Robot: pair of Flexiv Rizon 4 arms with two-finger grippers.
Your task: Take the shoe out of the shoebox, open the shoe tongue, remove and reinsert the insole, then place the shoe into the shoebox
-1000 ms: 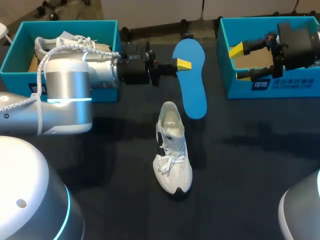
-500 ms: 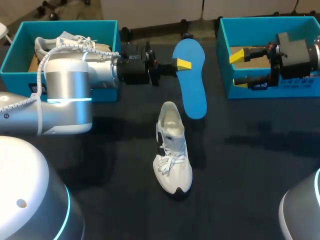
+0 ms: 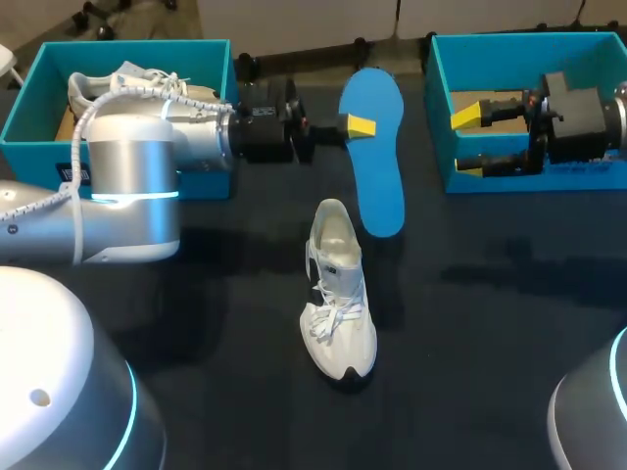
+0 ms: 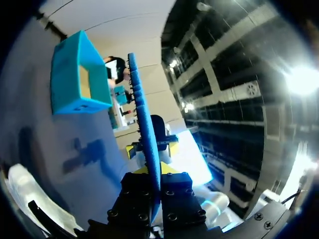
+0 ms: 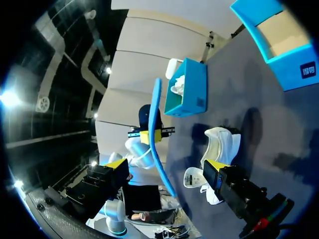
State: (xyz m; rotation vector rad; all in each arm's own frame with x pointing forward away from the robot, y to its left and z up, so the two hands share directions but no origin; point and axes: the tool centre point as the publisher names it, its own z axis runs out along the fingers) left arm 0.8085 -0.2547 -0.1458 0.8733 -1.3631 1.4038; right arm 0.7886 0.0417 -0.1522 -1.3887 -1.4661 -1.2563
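Left claw [image 3: 359, 125] pinching insole [image 3: 377, 176], right claw [image 3: 467, 142] spread wide

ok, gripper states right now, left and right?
Left gripper: shut on the blue insole.
Right gripper: open, holding nothing.

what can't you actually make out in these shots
Head view: the left gripper has its lower finger hidden under the insole.
Head view: much of the second shoe in the left shoebox is covered by the left arm.
Head view: part of the floor of the right shoebox sits behind the right gripper.
Left wrist view: the shoe on the table is cut off by the black rim.
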